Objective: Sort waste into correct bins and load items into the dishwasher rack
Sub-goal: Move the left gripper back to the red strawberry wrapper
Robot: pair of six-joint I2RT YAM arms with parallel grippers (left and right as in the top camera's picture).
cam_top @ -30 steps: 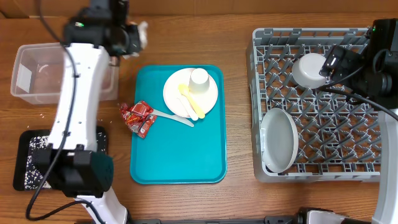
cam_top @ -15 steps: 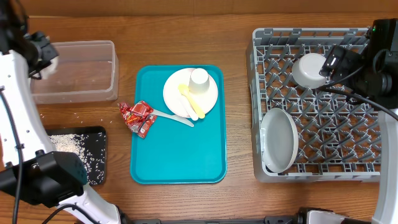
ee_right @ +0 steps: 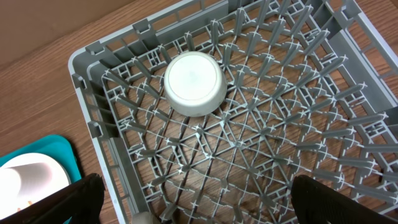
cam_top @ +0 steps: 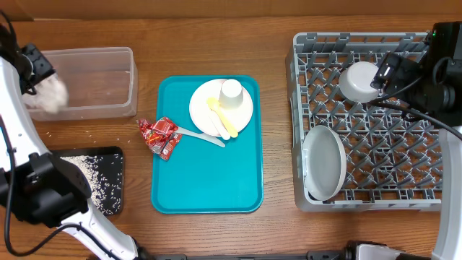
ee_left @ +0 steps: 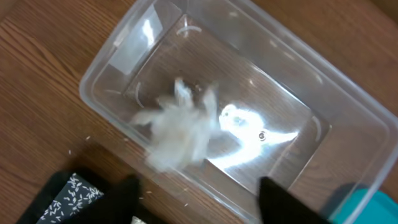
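My left gripper (cam_top: 34, 63) hangs open over the left end of the clear tub (cam_top: 108, 79). Nothing sits between its fingers (ee_left: 127, 198). A crumpled white napkin (ee_left: 180, 127) shows blurred and loose below them, over the tub's near wall (ee_left: 118, 118). Red wrappers (cam_top: 160, 136) lie at the teal tray's left edge. On that tray a white plate (cam_top: 206, 108) carries a cup (cam_top: 232, 92) and yellow cutlery (cam_top: 221, 120). My right gripper (ee_right: 199, 205) is open above the grey rack (ee_right: 93, 93), near an upturned bowl (ee_right: 194, 83).
The black tray (cam_top: 105, 184) at the front left holds rice, and loose grains dot the table by the tub. A white knife (cam_top: 198, 135) lies on the teal tray (cam_top: 206, 180). A white plate (cam_top: 323, 162) leans in the rack's left side.
My left arm swung from the tub's right end to its left end. Its jaws opened and the napkin dropped out. The right arm stayed still.
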